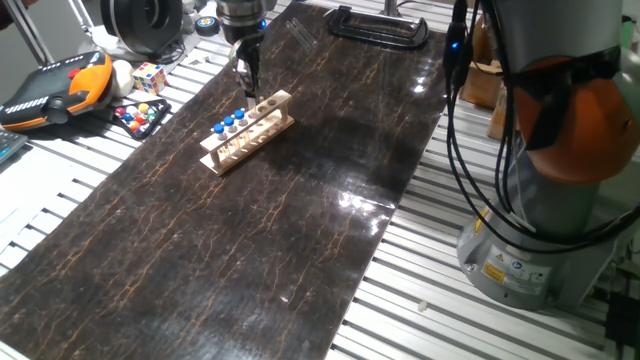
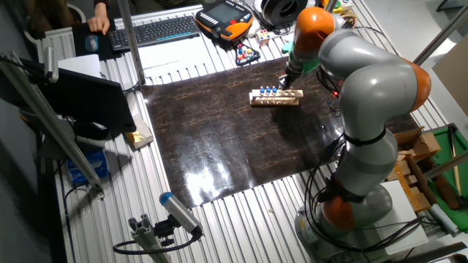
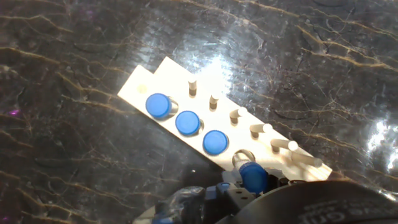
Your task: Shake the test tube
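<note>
Pincer (image 1: 247,78) hangs over the far end of the wooden rack (image 1: 262,133) on the dark counter (image 1: 300,230); it grips a test tube. Three blue-capped tubes (image 3: 186,123) stand in the rack's left holes, and the test tube (image 3: 253,176) is held between the fingers.

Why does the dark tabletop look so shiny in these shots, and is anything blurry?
Hand view: overhead lamps glare white off the glossy mat; the gripper at the bottom edge is out of focus, while the blue caps are sharp. Both fixed views: white glare patches, and the rack looks small.
</note>
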You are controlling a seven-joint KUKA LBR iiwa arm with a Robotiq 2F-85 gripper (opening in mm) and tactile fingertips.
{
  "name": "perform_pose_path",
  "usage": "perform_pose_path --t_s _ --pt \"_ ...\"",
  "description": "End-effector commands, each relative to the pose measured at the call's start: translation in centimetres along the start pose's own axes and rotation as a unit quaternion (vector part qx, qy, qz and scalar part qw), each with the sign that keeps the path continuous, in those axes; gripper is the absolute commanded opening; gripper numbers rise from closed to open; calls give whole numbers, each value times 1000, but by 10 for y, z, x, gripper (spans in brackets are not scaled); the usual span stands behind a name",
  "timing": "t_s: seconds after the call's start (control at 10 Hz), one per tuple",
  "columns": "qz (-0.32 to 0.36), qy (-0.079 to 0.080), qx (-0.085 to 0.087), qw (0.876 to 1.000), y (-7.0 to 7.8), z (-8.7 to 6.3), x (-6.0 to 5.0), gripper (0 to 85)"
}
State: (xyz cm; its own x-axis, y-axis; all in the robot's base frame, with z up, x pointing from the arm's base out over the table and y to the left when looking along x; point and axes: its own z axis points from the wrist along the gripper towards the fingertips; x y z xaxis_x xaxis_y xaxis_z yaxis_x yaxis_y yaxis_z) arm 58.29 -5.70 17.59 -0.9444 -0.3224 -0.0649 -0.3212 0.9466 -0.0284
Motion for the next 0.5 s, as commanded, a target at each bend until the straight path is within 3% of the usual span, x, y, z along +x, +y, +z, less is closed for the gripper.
perform_pose_path --t_s 0.0,0.4 --pt "4 -2 1 1000 1 -3 -1 7" --pt "14 -9 1 1000 5 -16 0 7"
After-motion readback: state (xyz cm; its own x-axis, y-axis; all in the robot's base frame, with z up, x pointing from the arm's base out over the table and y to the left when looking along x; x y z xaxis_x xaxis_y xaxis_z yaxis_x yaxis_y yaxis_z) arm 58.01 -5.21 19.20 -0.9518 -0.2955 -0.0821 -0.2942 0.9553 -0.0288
